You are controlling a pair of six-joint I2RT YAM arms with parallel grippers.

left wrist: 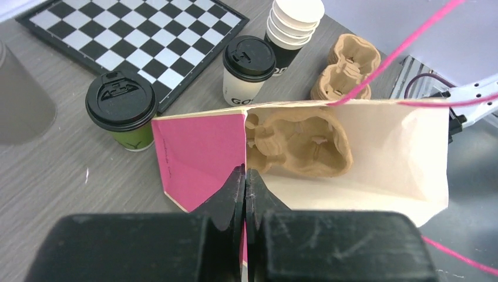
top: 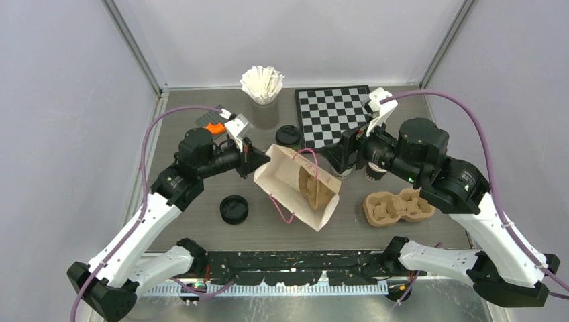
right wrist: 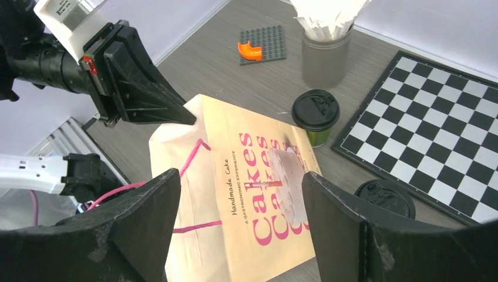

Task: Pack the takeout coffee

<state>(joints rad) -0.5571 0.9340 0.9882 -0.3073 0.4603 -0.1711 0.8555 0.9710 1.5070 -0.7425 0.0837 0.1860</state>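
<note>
The left gripper [left wrist: 245,173] has its jaws pressed together on the rim of the paper bag [left wrist: 382,153], likely to keep the mouth open so a cup can go in. A brown cup tray [left wrist: 305,141] sits inside. The right gripper [right wrist: 238,182] hangs over the bag with jaws spread wide (holding nothing). The green coffee cup [left wrist: 120,111] stands on the table [left wrist: 47,176] beside the chessboard [left wrist: 147,35], toward the table's back edge, not packed yet

Bright, even light falls from above in all three views. Shadows on the grey table [top: 349,235] are faint and soft-edged, darkest just under the paper bag [top: 282,178]. No harsh glare. The overhead view is sharp; both wrist views soften toward the bottom edge.
</note>
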